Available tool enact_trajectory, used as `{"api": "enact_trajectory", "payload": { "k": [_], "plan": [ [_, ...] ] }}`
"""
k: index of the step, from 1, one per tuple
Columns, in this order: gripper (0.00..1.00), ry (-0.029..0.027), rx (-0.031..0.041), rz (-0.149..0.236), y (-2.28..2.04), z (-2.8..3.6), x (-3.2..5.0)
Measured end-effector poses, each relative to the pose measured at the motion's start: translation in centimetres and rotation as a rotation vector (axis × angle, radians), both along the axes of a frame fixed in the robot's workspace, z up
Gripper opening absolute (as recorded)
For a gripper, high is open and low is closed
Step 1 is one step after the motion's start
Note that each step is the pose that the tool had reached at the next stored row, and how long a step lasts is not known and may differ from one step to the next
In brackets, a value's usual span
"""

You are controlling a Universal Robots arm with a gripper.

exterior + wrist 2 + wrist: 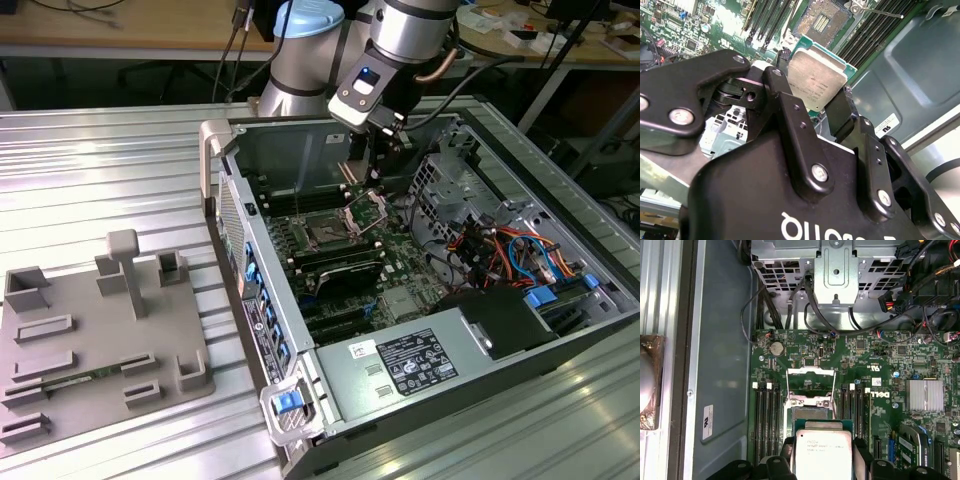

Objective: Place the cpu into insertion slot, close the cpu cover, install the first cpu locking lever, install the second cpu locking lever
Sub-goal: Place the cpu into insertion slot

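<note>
My gripper [810,92] is shut on the cpu [819,75], a square chip with a dull silver metal top on a green edge, pinched by two opposite sides between black fingers [779,82]. In the first wrist view the cpu [823,447] hangs in the gripper [823,462] just short of the open insertion slot [809,405] on the green motherboard. The cpu cover [810,381], a thin silvery frame, stands swung up at the slot's far edge. In the exterior view the gripper [385,150] hovers inside the computer case above the slot [325,228], with the raised cover [366,208] beside it.
The open computer case [232,200] lies on a ribbed metal table. Memory slots [767,415] flank the socket. A metal drive cage [835,275] and bundled cables [500,250] crowd the case's other side. A grey moulded fixture [100,340] sits at the exterior view's left.
</note>
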State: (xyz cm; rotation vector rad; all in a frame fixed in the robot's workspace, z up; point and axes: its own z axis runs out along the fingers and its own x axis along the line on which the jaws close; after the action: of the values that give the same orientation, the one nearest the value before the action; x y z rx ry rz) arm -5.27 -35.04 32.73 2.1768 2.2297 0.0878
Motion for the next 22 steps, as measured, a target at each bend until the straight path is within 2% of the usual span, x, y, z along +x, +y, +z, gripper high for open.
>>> {"api": "enact_trajectory", "payload": {
  "k": [11, 13, 14, 15, 21, 22],
  "plan": [
    [0.55, -0.0002, 0.0002, 0.0, 0.0, -0.08, -0.01],
    [0.55, 0.0, -0.0002, -0.001, 0.12, -0.99, 0.01],
    [0.55, 0.0001, -0.0001, -0.002, 0.51, -1.83, -0.85],
    [0.55, 0.0001, -0.0001, -0.002, 0.6, -2.32, -1.76],
    [0.55, 0.0001, -0.0003, -0.001, 1.1, -3.53, -1.86],
    [0.55, 0.0001, -0.0002, 0.013, 1.12, -3.86, -1.85]
  ]
}}
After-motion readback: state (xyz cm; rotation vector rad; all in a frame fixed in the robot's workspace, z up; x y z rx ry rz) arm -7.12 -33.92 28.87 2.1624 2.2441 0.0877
